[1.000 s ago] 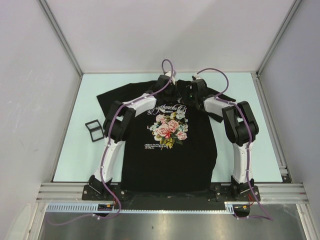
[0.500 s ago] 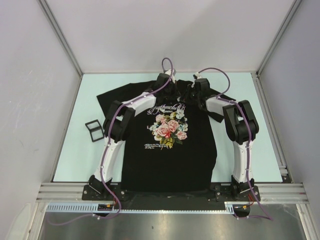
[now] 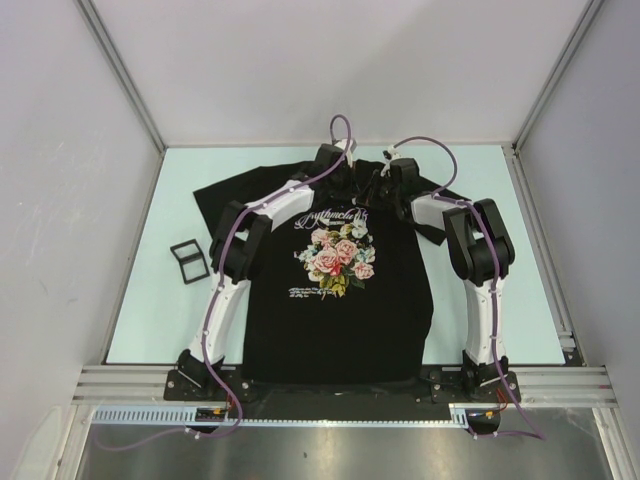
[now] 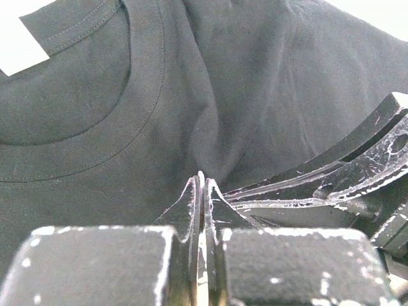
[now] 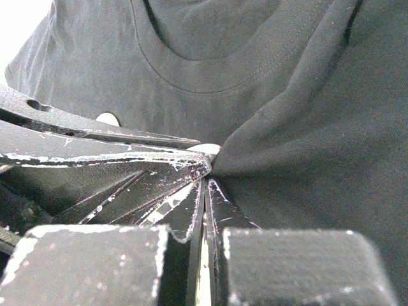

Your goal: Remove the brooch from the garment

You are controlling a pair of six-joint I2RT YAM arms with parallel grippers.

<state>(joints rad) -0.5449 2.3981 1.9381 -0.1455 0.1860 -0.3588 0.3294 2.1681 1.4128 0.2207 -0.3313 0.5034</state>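
Not much has moved in the last second, but here's what you shifted. Your right gripper (image 5: 207,182) and its wrist crept a little toward the far edge of the table, and that arm's forearm and elbow went with it. Your left gripper (image 4: 201,182) slid slightly to its right, dragging its purple cable loop (image 3: 340,125) along (tiny move, easy to miss). The shirt (image 3: 340,310) near the collar looks pulled slightly differently between them, hard to tell from above.
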